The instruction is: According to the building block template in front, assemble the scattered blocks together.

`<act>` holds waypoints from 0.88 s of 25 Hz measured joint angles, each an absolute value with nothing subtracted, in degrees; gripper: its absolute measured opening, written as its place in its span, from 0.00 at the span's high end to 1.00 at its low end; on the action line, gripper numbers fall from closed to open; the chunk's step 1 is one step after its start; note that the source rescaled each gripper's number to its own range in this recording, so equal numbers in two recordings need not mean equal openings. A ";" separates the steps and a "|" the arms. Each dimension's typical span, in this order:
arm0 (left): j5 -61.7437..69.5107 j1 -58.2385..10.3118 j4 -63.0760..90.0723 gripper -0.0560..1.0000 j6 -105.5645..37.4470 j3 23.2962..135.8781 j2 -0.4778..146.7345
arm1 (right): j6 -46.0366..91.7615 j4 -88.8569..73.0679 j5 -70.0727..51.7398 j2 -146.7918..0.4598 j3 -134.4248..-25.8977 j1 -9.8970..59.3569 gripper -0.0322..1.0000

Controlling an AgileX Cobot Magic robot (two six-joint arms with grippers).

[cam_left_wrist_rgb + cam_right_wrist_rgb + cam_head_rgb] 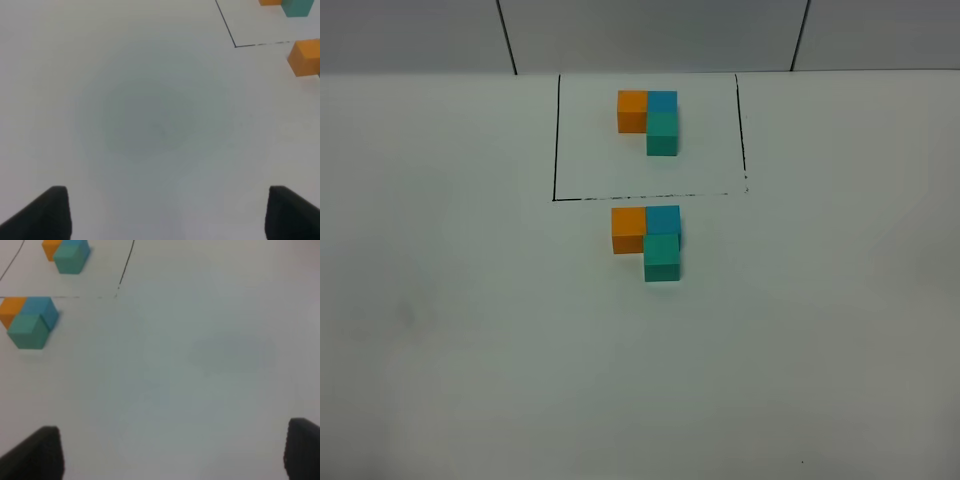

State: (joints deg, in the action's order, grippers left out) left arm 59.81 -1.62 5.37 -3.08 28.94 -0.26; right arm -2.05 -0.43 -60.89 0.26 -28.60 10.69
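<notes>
- Exterior high: 3 scattered blocks, orange [628, 229], blue [663, 220] and teal-green [662, 257], are seen joined in an L just outside the black frame [556, 140], matching the building block template [649, 119]. Neither arm is seen.
- Left wrist: the left gripper [167, 212] is held wide open and empty over the bare table [150, 120]; it is best kept clear.
- Right wrist: the right gripper [172, 452] is spread open, empty, well apart from the blocks; any retreat is best made without nudging them.

Two orange cubes [632, 110], two blue [662, 101], two teal-green [662, 133]
</notes>
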 joint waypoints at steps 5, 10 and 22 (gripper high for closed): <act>59.81 -1.62 5.37 0.23 -3.08 28.94 -0.26 | -2.20 -0.43 -60.89 0.26 -28.60 8.63 0.21; 59.81 -1.62 5.37 0.23 -3.08 28.94 -0.26 | -2.47 -0.43 -60.89 0.26 -28.60 4.14 0.21; 59.81 -1.62 5.37 0.23 -3.08 28.94 -0.26 | -3.11 -0.43 -60.89 0.26 -28.60 3.32 0.21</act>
